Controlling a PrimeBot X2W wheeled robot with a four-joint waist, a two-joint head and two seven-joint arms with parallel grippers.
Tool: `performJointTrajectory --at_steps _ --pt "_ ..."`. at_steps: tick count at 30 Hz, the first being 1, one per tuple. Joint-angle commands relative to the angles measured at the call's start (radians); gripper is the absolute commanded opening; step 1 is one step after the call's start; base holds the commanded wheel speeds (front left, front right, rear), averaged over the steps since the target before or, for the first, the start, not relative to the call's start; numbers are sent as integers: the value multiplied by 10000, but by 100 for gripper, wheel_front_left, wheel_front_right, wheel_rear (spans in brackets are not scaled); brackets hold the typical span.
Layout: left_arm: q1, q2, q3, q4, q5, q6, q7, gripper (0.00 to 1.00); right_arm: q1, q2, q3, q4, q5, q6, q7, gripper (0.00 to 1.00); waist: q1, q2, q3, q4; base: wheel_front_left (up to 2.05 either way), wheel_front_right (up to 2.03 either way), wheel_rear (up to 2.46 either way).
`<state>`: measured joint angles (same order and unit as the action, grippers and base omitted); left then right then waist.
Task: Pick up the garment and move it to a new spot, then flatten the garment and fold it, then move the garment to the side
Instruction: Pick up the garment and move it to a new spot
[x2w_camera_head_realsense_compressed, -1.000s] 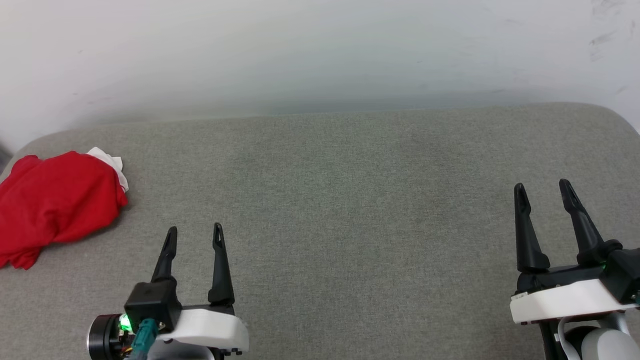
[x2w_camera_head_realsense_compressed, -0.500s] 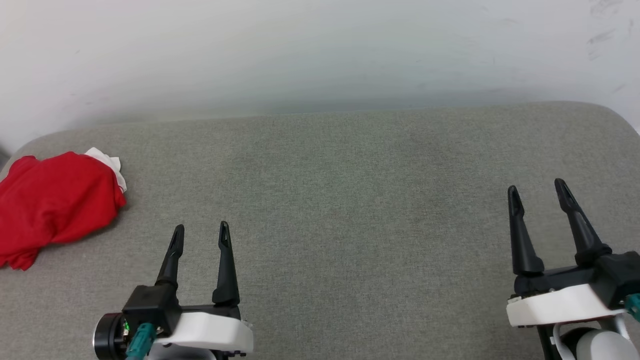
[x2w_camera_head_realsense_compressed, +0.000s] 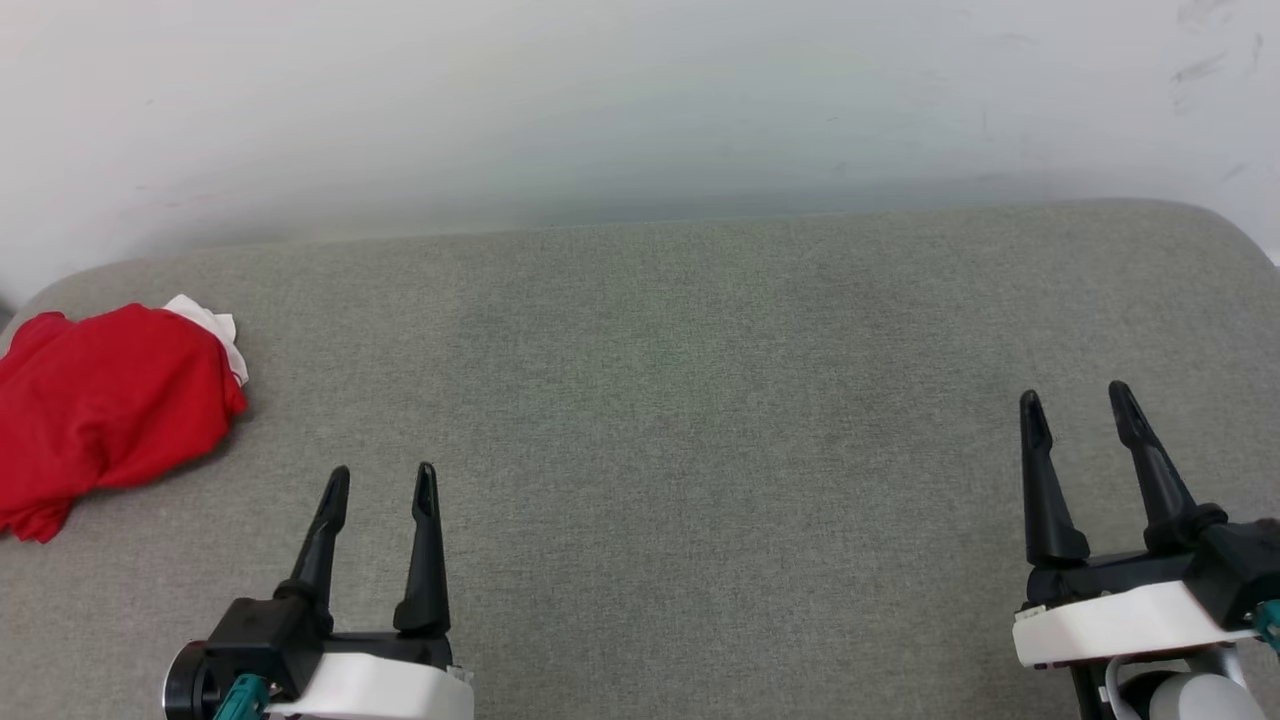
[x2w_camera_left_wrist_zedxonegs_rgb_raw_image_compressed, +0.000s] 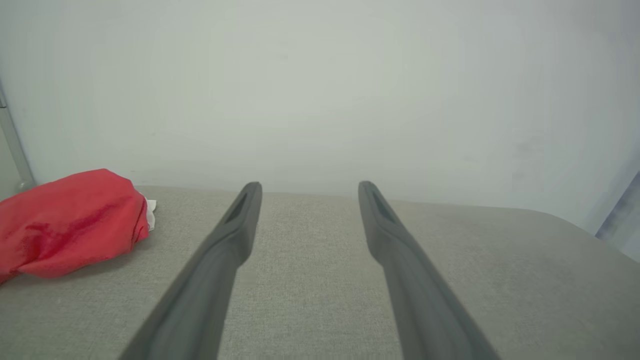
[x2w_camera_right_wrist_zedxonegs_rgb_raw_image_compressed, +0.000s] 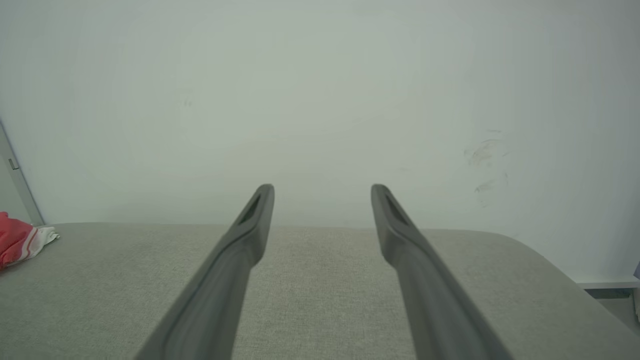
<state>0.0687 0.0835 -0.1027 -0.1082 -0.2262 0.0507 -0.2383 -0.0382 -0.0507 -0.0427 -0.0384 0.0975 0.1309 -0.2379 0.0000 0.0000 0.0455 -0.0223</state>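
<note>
Left end effector (x2w_camera_head_realsense_compressed: 383, 470) and right end effector (x2w_camera_head_realsense_compressed: 1074, 392) hang wide, empty, above the surface (x2w_camera_head_realsense_compressed: 650, 400). Shirt (x2w_camera_head_realsense_compressed: 110, 410) sits bunched at its far-left edge; looks like you have pickup, flattening, folding, moving aside all left.

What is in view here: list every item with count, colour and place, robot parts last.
garment: one, red with a bit of white showing at its far edge, bunched in a heap at the far left of the surface
padded surface: one, grey fabric, spread across the view in front of the robot, rounded at its far corners
wall: one, pale white with faint scuffs at the right, behind the surface
left gripper: one, dark fingers on a white mount, lower left, open and holding nothing, to the right of the garment and apart from it
right gripper: one, dark fingers on a white mount, lower right, open and holding nothing
</note>
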Motion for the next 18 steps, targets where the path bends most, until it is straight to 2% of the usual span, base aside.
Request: performJointTrajectory --at_steps 1,4,8,12,18 --pt "138 -81 141 148 217 -269 -87 100 68 8 35 4 -123 -3 -98 100 0 0 0 -7 0 0 0" --pt "161 -192 332 416 542 -683 -144 100 78 8 35 47 -252 -3 -147 100 0 0 1 -25 0 0 0" --pt "201 -281 474 619 934 -1026 -230 100 113 9 22 108 -401 -3 -229 100 0 0 11 -41 0 0 0" --pt "237 -314 561 741 1223 -1197 -290 100 179 9 40 157 -615 -3 -287 100 0 0 21 -41 0 0 0" --pt "202 -332 602 858 1048 -1290 -286 100 205 9 71 232 -510 -3 -284 100 0 0 5 -18 0 0 0"
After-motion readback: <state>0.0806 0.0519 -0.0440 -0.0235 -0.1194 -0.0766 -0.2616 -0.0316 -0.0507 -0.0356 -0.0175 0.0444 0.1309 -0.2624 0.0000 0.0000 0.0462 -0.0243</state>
